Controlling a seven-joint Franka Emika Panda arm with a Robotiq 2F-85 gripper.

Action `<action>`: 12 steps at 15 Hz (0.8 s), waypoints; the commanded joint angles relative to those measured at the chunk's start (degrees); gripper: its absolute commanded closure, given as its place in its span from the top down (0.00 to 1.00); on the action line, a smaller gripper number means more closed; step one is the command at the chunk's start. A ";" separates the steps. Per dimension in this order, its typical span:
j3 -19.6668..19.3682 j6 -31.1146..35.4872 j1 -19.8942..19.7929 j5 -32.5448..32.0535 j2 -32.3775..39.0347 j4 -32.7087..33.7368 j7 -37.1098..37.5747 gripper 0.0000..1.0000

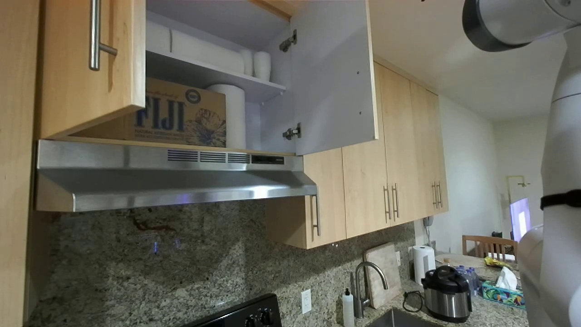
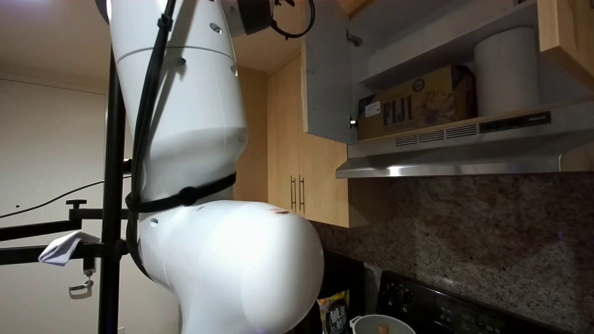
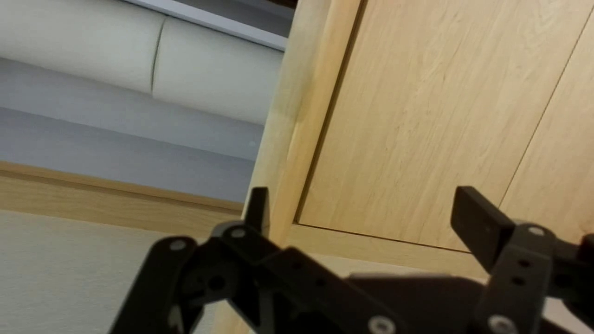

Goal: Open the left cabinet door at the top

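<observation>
1. In an exterior view, we see the left cabinet door (image 1: 75,77) ajar at upper left, above the stainless-steel range hood (image 1: 172,179), its bar handle (image 1: 95,36) facing outward.
2. To its right, the neighbouring door (image 1: 333,81) stands wide open; a FIJI box (image 1: 177,113) and a white roll (image 1: 234,116) sit inside.
3. In the wrist view, our fingers (image 3: 480,227) are spread, light-wood panels (image 3: 417,130) showing beyond them.

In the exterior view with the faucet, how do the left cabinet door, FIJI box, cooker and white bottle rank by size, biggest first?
1. Left cabinet door, cut off at the top
2. FIJI box, partly hidden
3. Cooker
4. White bottle
</observation>
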 commanded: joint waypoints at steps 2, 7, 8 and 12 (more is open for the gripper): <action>1.29 -0.59 -1.15 0.11 0.52 -0.30 -0.23 1.00; 0.75 -0.82 0.13 -0.46 3.10 -2.85 -0.07 1.00; 0.57 -0.83 0.33 -0.53 3.64 -2.85 -0.05 1.00; 0.15 -0.87 0.56 -0.62 4.32 -2.75 -0.03 1.00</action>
